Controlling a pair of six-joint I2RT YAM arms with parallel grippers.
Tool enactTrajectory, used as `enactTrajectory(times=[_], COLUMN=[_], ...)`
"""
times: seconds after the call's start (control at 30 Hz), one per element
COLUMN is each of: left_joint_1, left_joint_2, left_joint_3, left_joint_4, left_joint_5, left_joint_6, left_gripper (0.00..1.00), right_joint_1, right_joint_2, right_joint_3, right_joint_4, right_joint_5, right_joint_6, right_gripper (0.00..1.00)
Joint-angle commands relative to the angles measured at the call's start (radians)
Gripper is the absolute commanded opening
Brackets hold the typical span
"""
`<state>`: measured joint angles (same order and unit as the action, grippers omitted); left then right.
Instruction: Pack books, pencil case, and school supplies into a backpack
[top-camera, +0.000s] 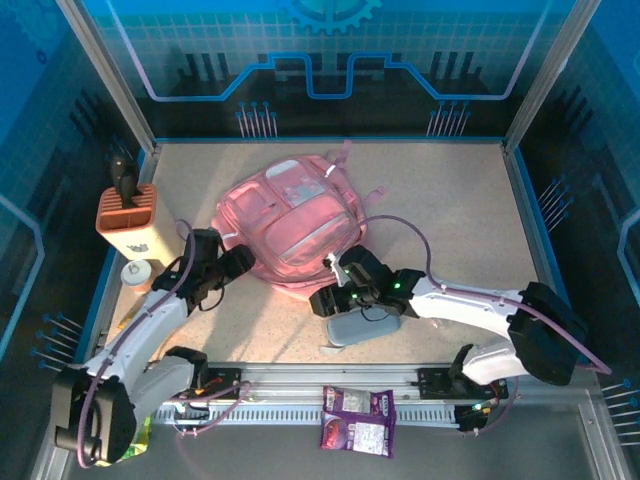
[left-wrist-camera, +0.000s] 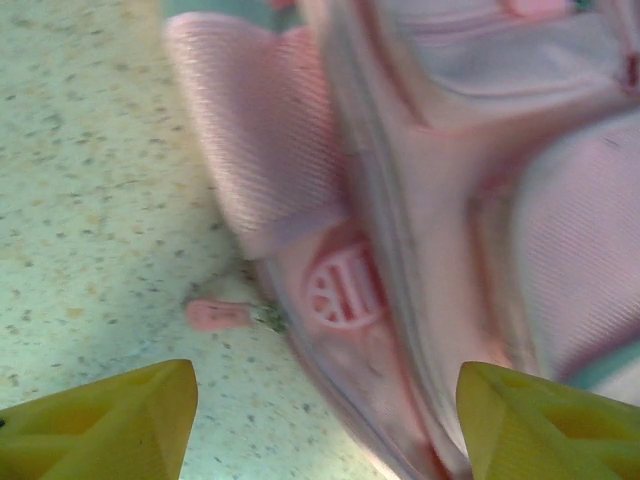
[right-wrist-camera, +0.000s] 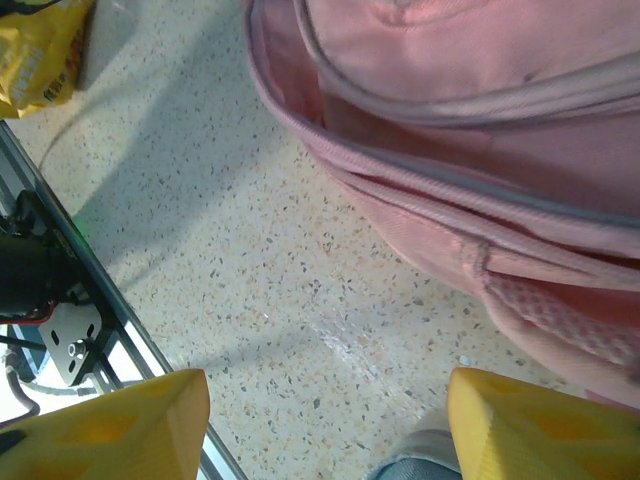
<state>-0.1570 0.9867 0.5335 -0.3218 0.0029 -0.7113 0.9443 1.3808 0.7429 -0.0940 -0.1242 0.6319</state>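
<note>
The soft pink woven-fabric backpack (top-camera: 295, 225), glossy clear pockets on top, lies flat on the speckled, stone-look worktop (top-camera: 450, 220). The left claw (top-camera: 236, 264) gapes empty at its left edge. The right claw (top-camera: 333, 288) gapes empty by its near piped seam. A grey-blue rounded soft pouch (top-camera: 362, 327) lies beside the right claw.

The pencil case (top-camera: 360, 328) lies just before the backpack (top-camera: 295, 215).
</note>
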Motion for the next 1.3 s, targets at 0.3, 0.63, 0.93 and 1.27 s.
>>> enactTrajectory(times=[0.3, 0.63, 0.93, 1.27], left_joint_1=[0.168, 0.175, 0.172, -0.075], left_joint_2=[0.295, 0.486, 0.494, 0.304], left_joint_3=[0.000, 0.038, 0.000, -0.043], left_joint_4=[0.277, 0.427, 0.518, 0.495], left_joint_5=[0.165, 0.224, 0.312, 0.213], left_joint_6=[-0.121, -0.145, -0.182, -0.361], left_gripper=[0.50, 0.32, 0.00, 0.00], right_joint_1=[0.045, 0.044, -0.077, -0.367], right_joint_2=[0.081, 0.135, 0.212, 0.338], right_joint_3=[0.007, 0.030, 0.074, 0.271], right_joint_4=[0.073, 0.085, 0.114, 0.035], right_joint_5=[0.033, 0.056, 0.064, 0.003], right_joint_6=[0.064, 0.062, 0.016, -0.123], right_gripper=[0.65, 0.66, 0.72, 0.81])
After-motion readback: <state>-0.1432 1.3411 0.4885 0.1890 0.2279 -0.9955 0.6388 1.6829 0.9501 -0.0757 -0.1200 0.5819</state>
